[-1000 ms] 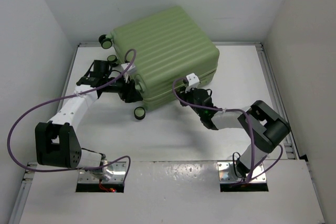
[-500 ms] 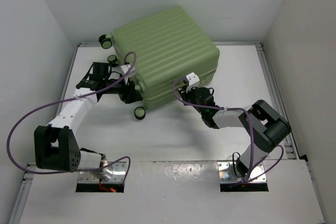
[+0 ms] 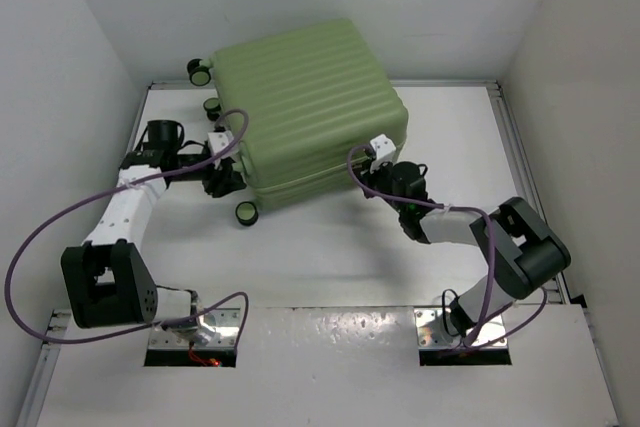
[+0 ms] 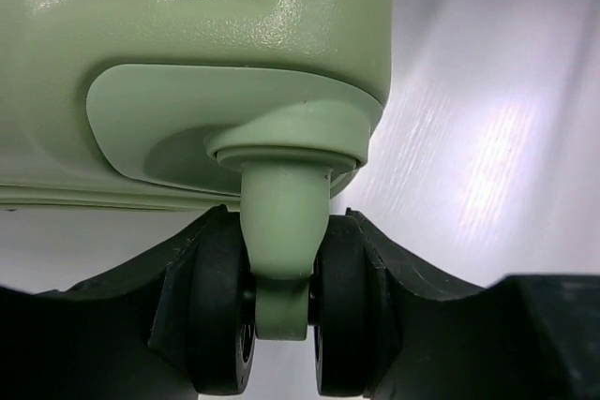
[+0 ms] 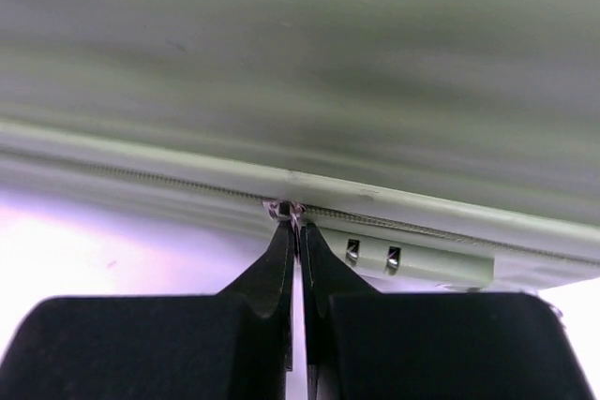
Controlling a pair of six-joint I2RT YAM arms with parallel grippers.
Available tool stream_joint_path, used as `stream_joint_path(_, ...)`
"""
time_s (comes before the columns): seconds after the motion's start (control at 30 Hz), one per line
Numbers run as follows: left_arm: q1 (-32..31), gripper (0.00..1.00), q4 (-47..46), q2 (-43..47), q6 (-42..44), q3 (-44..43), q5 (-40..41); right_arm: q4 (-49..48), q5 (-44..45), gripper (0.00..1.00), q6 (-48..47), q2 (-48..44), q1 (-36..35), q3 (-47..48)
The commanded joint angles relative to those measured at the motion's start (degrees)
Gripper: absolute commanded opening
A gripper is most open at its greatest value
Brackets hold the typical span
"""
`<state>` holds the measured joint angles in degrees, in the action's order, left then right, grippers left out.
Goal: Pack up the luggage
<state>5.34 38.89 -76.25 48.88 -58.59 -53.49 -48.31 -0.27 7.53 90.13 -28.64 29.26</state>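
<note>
The luggage (image 3: 310, 97) is a large pale-green ribbed suitcase lying flat and closed at the back of the table. In the left wrist view its corner wheel (image 4: 220, 316), a black pair on a green stem, sits between the fingers of my left gripper (image 4: 284, 222), which clamp both sides of it. From above, my left gripper (image 3: 222, 179) is at the case's front left corner. My right gripper (image 5: 296, 224) is shut on the small metal zipper pull (image 5: 284, 207) on the side seam, just left of the lock (image 5: 394, 255). From above, my right gripper (image 3: 388, 162) touches the front right corner.
Three other wheels show: one at the front (image 3: 245, 212) and two on the left side (image 3: 213, 107) (image 3: 198, 72). White walls close in the table (image 3: 330, 257) on the left, back and right. Purple cables loop beside both arms.
The right gripper has shut on the zipper pull and moved right along the seam. The suitcase has slid and turned leftward, and the left arm has drawn back left with the wheel.
</note>
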Motion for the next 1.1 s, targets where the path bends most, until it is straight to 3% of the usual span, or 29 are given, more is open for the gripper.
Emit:
stream_joint_path(0.0, 10.37, 0.00, 15.42, -2.50, 11.75, 0.85, 18.33, -5.56, 9.33, 0.00, -3.58, -3.90, 5.96, -0.51)
stream_joint_path(0.13, 17.84, 0.00, 16.56, -6.89, 15.19, -3.10, 19.39, -5.74, 8.01, 0.00, -4.10, -5.40, 7.28, -1.57)
stream_joint_path(0.33, 26.29, 0.00, 13.22, -15.15, 9.04, -12.42, 18.34, -5.74, 7.30, 0.00, -4.45, -6.37, 8.69, -2.27)
stream_joint_path(0.67, 26.21, 0.00, 9.53, -17.62, 8.86, -12.43, 18.34, -9.16, 1.33, 0.00, -6.03, -0.14, 13.96, 1.94)
stream_joint_path(1.07, 23.31, 0.00, 5.84, -22.10, 3.51, -14.01, 20.53, -16.10, -3.06, 0.00, -4.90, 17.78, 20.47, 19.24)
